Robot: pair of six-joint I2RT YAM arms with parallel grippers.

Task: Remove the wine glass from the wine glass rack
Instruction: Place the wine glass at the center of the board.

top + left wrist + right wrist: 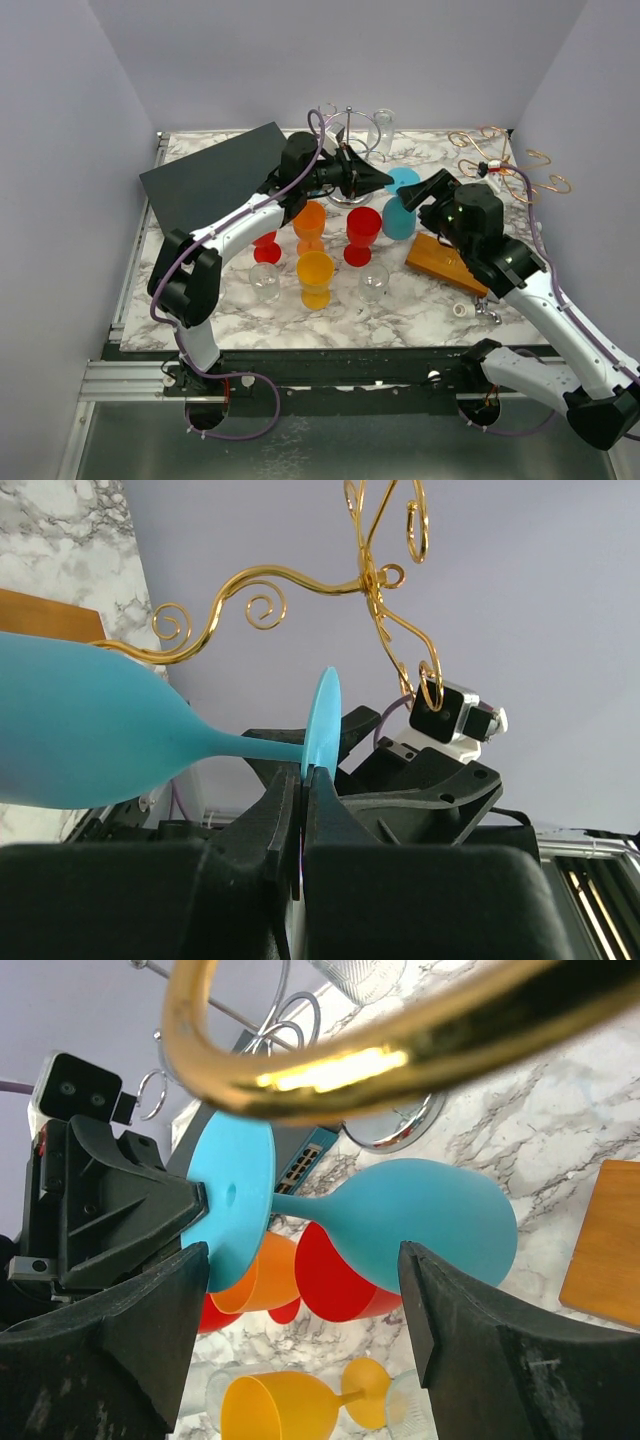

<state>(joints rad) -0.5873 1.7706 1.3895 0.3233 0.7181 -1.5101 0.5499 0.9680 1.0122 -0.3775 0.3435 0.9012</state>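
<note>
The blue wine glass [90,730] lies on its side in the air. It looks clear of the gold rack [370,580] behind it, above the cups on the marble table [430,300] and near a red cup [340,1280]. The left gripper [305,780] is closed on the rim of the glass's round foot [322,720], pinching only that thin disc at its edge, with the stem and bowl sticking out sideways. The right gripper [300,1250] is spread wide, one finger toward the foot of the glass and one in front of the bowl, neither touching it. The glass looks like moulded plastic, so it is probably light, stiff and not very breakable, but it is also smooth and glossy. A pinch on the flat foot is likely a weak hold, because the weight of the bowl [430,1220] could twist the disc between the pads or let it slide out. The stem [300,1205] is thin and round and may roll in a grip. The firmer place to take it seems to be the stem just below the bowl or across the bowl itself.
</note>
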